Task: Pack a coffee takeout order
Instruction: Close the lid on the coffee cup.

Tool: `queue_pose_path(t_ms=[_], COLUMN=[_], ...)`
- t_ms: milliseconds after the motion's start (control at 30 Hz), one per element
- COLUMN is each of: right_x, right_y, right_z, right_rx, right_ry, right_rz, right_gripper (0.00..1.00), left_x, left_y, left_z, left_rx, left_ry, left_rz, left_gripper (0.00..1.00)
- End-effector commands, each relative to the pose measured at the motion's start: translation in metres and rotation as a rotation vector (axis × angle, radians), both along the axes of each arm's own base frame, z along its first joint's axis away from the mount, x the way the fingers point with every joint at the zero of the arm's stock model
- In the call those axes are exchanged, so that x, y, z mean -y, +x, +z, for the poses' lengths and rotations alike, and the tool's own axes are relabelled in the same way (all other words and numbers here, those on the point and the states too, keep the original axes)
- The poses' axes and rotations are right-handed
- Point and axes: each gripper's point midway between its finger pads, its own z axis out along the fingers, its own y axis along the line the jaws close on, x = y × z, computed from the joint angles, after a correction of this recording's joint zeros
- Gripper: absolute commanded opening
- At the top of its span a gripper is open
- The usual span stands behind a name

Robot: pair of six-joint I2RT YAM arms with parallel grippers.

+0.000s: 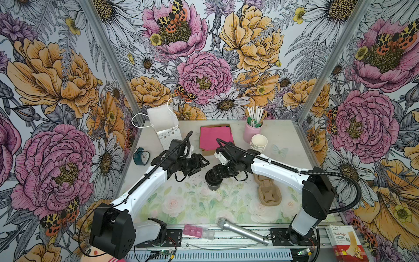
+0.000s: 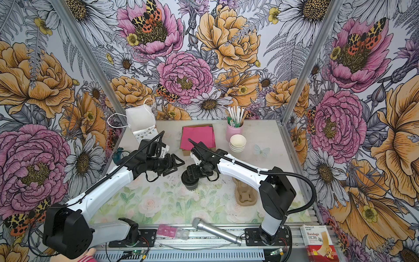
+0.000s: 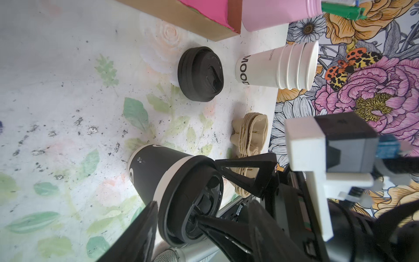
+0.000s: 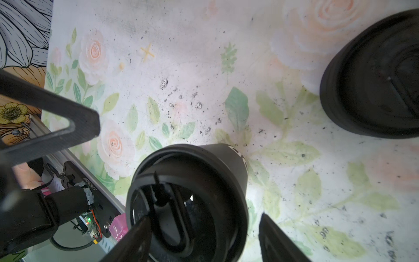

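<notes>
**Lidding step, judged near its end.** We see the dark paper cup [image 1: 213,185] upright near the middle of the table [image 1: 192,211], with the black lid [image 3: 172,199] on its rim. Whether the lid is snapped fully home we cannot tell. The right jaws hang directly over the lid, spread wide and gripping nothing. The left jaws stand just beside the cup, likewise apart and empty. The pink napkin [image 1: 215,137] lies on a brown cardboard tray [image 3: 181,20] toward the back, well apart from the cup.

We judge that the next move calls for a grasp on the cup's wall below the lid, with the cup kept upright. It could then be carried to the white paper bag [image 1: 163,122] at the back left, or to the pulp carrier [image 1: 268,190] near it on the right.

The table wears a pale rose-printed mat, speckled with dark marks. Bold floral wallpaper lines three walls inside a metal frame.
</notes>
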Motion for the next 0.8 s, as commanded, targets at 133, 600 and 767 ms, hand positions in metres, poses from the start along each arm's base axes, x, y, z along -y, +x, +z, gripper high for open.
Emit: queue_pose_path(t_ms=[133, 600, 767], right_x=[0.010, 0.026, 0.034], right_y=[0.011, 0.005, -0.002], right_z=[0.009, 0.034, 0.024], right_rx=[0.037, 0.080, 0.046], right_ry=[-0.042, -0.011, -0.024], right_rz=[-0.027, -0.094, -0.137], right_gripper=[0.87, 0.91, 0.88], left_x=[0.001, 0.010, 0.022], left_y=[0.004, 0.008, 0.008], left_z=[0.007, 0.006, -0.001], left_rx=[0.031, 0.027, 0.011], left_ry=[-0.001, -0.009, -0.005], left_rz=[-0.039, -0.090, -0.139], left_gripper=[0.65, 0.63, 0.62])
